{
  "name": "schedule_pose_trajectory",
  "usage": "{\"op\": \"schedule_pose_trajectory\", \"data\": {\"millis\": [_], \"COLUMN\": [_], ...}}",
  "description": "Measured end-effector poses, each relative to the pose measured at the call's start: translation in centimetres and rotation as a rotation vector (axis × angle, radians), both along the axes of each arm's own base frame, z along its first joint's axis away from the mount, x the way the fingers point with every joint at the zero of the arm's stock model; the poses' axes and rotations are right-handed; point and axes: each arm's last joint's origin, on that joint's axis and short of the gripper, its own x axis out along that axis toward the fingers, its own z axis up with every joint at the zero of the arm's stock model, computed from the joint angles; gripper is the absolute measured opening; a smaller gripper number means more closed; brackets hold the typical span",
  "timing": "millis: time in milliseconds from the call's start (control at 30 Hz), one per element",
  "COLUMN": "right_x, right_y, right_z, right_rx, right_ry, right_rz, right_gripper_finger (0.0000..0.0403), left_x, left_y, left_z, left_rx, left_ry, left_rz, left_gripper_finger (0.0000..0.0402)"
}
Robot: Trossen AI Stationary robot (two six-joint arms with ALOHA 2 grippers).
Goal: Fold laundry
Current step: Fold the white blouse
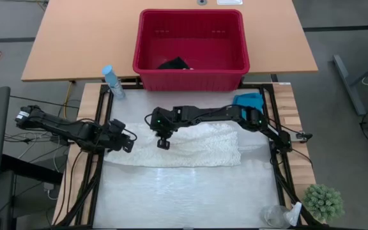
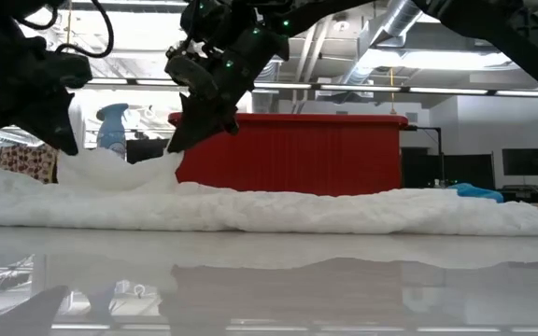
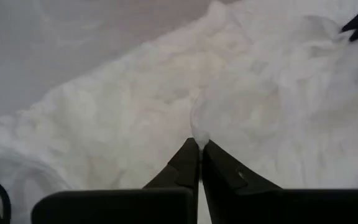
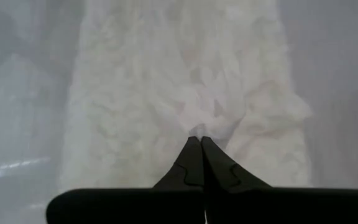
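Tabletop: your cloth lies long side-to-side, left gripper pinching its left end, right gripper clamped on the middle of its width nearby, far end free.

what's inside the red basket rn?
In the high view, the red basket holds one dark navy-black garment near its front left corner; the rest of the visible floor is bare. The low view shows only the outer wall, so nothing inside.

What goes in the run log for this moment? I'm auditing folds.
left gripper: shut on white cloth | right gripper: shut on white cloth | cloth: on table
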Motion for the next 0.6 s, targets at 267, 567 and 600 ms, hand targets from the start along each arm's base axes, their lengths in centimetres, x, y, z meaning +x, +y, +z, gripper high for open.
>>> {"op": "schedule_pose_trajectory", "data": {"millis": [267,567,600], "right_x": [0.1,0.2,0.2], "right_y": [2.9,6.2,6.4], "right_z": [-0.1,0.0,0.0], "right_rx": [-0.014,-0.047,-0.048], "right_ry": [0.005,-0.018,-0.022], "right_rz": [0.09,0.198,0.203], "right_gripper_finger": [0.0012,0.0012,0.0012], "left_x": [-0.3,-0.4,-0.4], "left_y": [-0.8,-1.8,-1.9], "left_z": [0.1,0.1,0.1], "left_rx": [-0.056,-0.072,-0.073], "left_ry": [0.02,0.011,0.006], "left_rz": [-0.133,-0.202,-0.207], "left_gripper_finger": [0.0,0.0,0.0]}}
